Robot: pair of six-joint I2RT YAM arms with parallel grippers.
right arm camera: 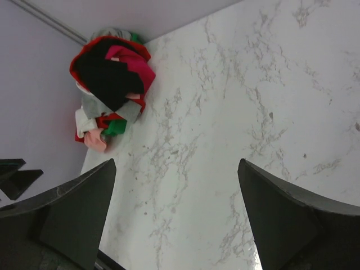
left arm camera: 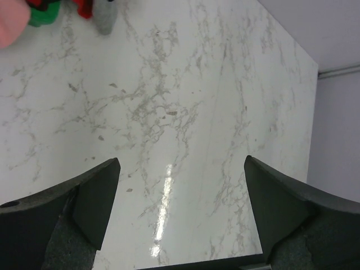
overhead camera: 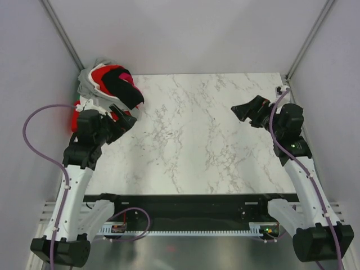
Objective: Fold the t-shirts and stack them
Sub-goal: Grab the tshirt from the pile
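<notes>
A crumpled pile of t-shirts (overhead camera: 109, 87) lies in the table's far left corner, red, black, grey, white and pink mixed together. It also shows in the right wrist view (right arm camera: 112, 76), with green and pink bits at its lower edge. Only scraps of pink, green, red and grey cloth (left arm camera: 39, 12) show at the top left of the left wrist view. My left gripper (overhead camera: 125, 119) is open and empty, just in front of the pile. My right gripper (overhead camera: 246, 111) is open and empty, above the table's right side.
The white marble table (overhead camera: 197, 135) is bounded by grey walls on the left, back and right. A black rail (overhead camera: 191, 199) runs along its near edge between the arm bases. A purple cable (overhead camera: 34, 129) loops off the left arm.
</notes>
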